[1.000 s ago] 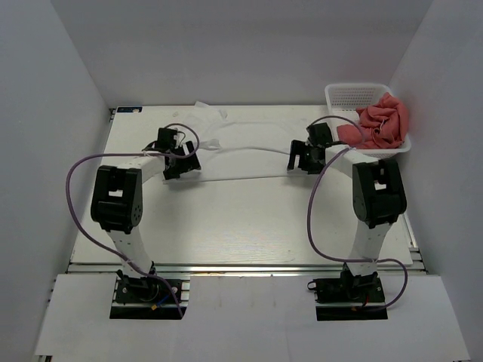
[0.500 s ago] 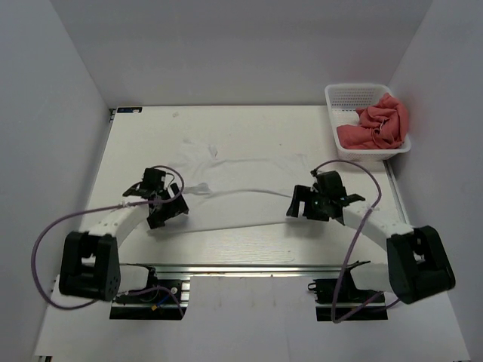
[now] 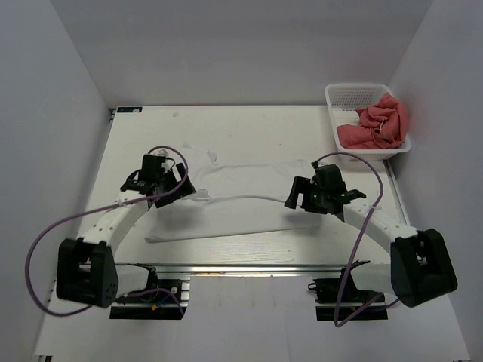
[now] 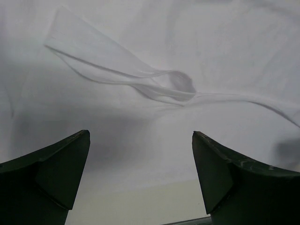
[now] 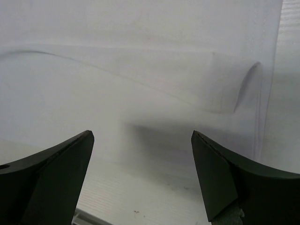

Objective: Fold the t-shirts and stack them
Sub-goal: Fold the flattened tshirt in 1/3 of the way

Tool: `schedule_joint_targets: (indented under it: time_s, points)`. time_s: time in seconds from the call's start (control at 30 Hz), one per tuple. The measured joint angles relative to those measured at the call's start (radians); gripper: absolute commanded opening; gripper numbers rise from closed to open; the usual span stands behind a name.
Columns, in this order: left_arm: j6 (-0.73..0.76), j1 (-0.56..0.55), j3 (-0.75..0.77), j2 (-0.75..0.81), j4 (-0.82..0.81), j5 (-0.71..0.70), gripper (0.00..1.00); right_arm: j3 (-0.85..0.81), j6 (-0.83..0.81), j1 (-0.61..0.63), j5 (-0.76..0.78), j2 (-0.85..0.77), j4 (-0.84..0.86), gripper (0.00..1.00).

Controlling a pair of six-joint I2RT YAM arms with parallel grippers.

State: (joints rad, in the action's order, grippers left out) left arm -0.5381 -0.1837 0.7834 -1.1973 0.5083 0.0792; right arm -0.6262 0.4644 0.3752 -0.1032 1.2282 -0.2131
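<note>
my two arms have come back toward me, and the left gripper (image 3: 179,190) and right gripper (image 3: 293,200) now hang wide apart and empty over the white t-shirt (image 3: 234,215), which looks folded over once mid-table.

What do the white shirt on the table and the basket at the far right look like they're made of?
White t-shirt: thin, soft, matte cloth, possibly a cotton knit; it lies in limp folds and creases.
Basket: apparently rigid white plastic, slightly glossy; its walls are an open moulded lattice that holds its shape.
</note>
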Motion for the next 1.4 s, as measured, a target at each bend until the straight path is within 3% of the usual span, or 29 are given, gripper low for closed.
schedule_joint_targets:
  time_s: [0.17,0.53,0.9,1.23,1.4]
  points:
    - [0.007,-0.034,0.000,-0.156,-0.039,0.047,1.00,-0.016,0.022,0.000,0.011,0.118,0.030,0.90]
    - [0.010,-0.086,0.024,-0.256,-0.131,0.032,1.00,-0.033,0.047,0.000,0.072,0.187,0.105,0.90]
    - [0.012,-0.086,-0.035,-0.264,-0.206,-0.013,1.00,-0.084,0.152,0.000,0.127,0.298,0.296,0.90]
    - [0.006,-0.087,-0.071,-0.242,-0.204,-0.069,1.00,-0.405,0.218,-0.001,0.172,0.580,0.433,0.90]
    - [0.006,-0.087,-0.073,-0.212,-0.178,-0.083,1.00,-0.449,0.209,0.000,0.173,0.589,0.425,0.90]
